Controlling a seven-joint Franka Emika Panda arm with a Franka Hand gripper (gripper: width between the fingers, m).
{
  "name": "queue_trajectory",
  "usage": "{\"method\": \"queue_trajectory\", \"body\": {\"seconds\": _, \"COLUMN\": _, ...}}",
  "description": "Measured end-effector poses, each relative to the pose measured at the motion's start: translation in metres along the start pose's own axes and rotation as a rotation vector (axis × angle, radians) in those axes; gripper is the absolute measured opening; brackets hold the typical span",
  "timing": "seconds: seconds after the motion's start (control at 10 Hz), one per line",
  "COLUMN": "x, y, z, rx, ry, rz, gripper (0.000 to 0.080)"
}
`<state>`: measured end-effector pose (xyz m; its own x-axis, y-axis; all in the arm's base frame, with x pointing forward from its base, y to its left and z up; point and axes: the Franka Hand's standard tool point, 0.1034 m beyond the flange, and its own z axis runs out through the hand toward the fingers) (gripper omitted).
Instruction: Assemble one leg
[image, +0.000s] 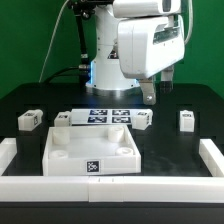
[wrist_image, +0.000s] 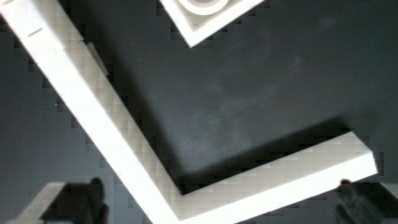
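Several small white legs with marker tags lie on the black table in the exterior view: one at the far left (image: 30, 120), one beside it (image: 62, 118), one right of the marker board (image: 143, 119) and one at the far right (image: 186, 120). My gripper (image: 148, 96) hangs just above and behind the leg right of the marker board, holding nothing. In the wrist view my two dark fingers (wrist_image: 80, 203) stand wide apart with only table and white wall between them. No leg shows clearly there; a white part with a round boss sits at the frame's edge.
The large white square panel (image: 92, 150) lies in front of the marker board (image: 105, 116). A low white wall (image: 110, 186) borders the table at the front and both sides; its L-shaped corner (wrist_image: 107, 120) fills the wrist view.
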<state>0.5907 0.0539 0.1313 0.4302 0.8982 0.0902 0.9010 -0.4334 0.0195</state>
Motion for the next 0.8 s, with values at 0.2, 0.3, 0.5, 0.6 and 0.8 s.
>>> {"method": "queue_trajectory", "body": {"seconds": 0.2, "x": -0.0001, "y": 0.0000, "z": 0.0000, "rx": 0.000, "ry": 0.000, "rz": -0.009, "gripper": 0.0650}}
{"method": "queue_trajectory", "body": {"seconds": 0.3, "x": -0.0002, "y": 0.0001, "z": 0.0000, "rx": 0.000, "ry": 0.000, "rz": -0.010, "gripper": 0.0650}}
{"method": "queue_trajectory", "body": {"seconds": 0.5, "x": -0.0003, "y": 0.0001, "z": 0.0002, "rx": 0.000, "ry": -0.001, "rz": -0.010, "gripper": 0.0650}}
{"method": "queue_trajectory", "body": {"seconds": 0.6, "x": -0.0004, "y": 0.0001, "z": 0.0002, "rx": 0.000, "ry": -0.001, "rz": -0.010, "gripper": 0.0650}}
{"method": "queue_trajectory", "body": {"seconds": 0.8, "x": -0.0029, "y": -0.0006, "z": 0.0008, "rx": -0.005, "ry": -0.017, "rz": -0.074, "gripper": 0.0650}}
